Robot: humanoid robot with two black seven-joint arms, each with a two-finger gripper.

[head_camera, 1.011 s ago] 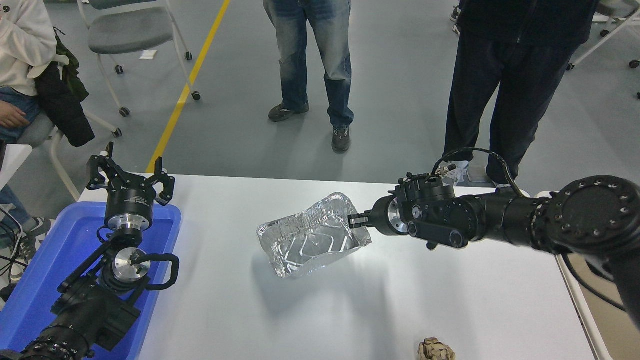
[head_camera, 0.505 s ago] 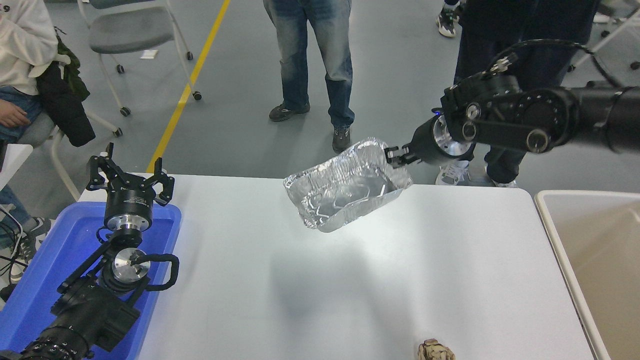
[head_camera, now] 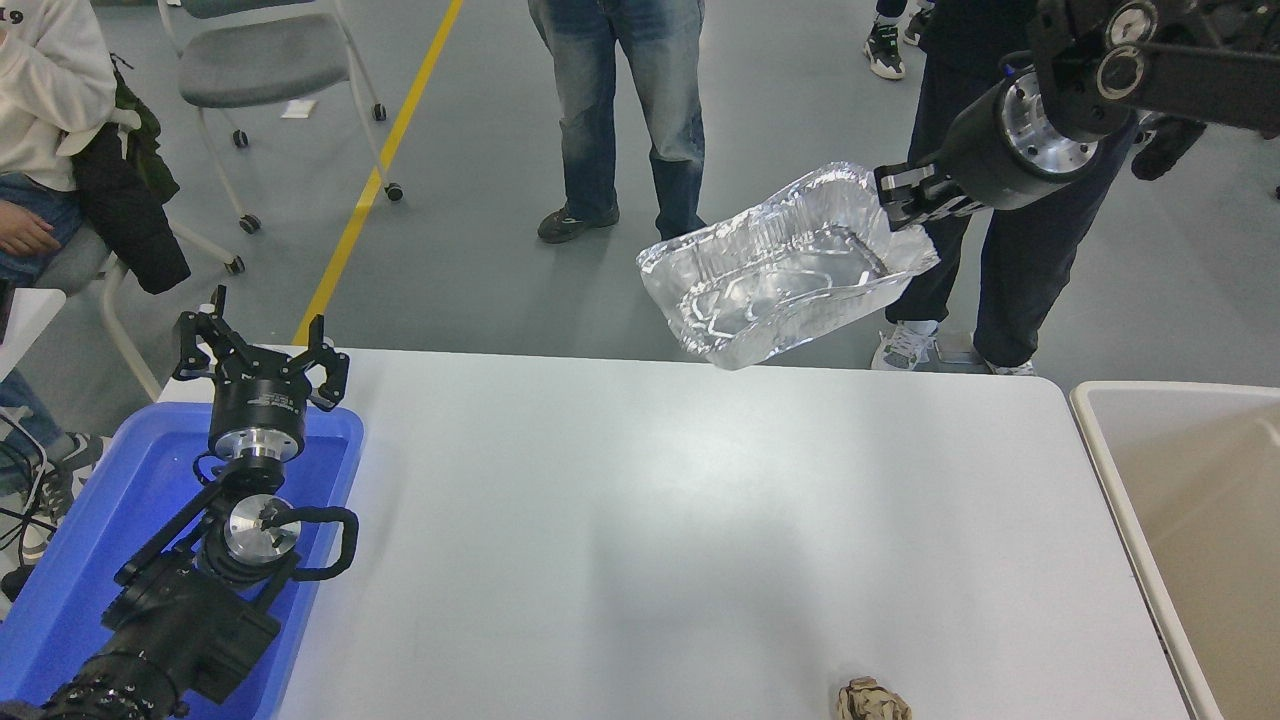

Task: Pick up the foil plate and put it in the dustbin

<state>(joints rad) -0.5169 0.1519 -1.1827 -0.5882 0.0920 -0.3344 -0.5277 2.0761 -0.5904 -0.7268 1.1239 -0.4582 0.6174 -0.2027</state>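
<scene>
since the right gripper [head_camera: 905, 195] is clenched on the rim of the foil plate [head_camera: 780, 275], which hangs high above the bench's [head_camera: 650, 520] far edge, the pick-up looks done; carrying it over the dustbin [head_camera: 1190, 500] at the right and dropping it remains. the left gripper [head_camera: 262, 352] sits parked, fingers spread, over the blue tray [head_camera: 120, 500].

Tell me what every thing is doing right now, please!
foil plate: crumpled, held in the air, tilted.
right pincer: shut on the foil plate's rim.
left pincer: open, parked over the blue tray.
dustbin: open at the table's right, nothing seen inside.
paper ball: crumpled, lying on the table.
</scene>
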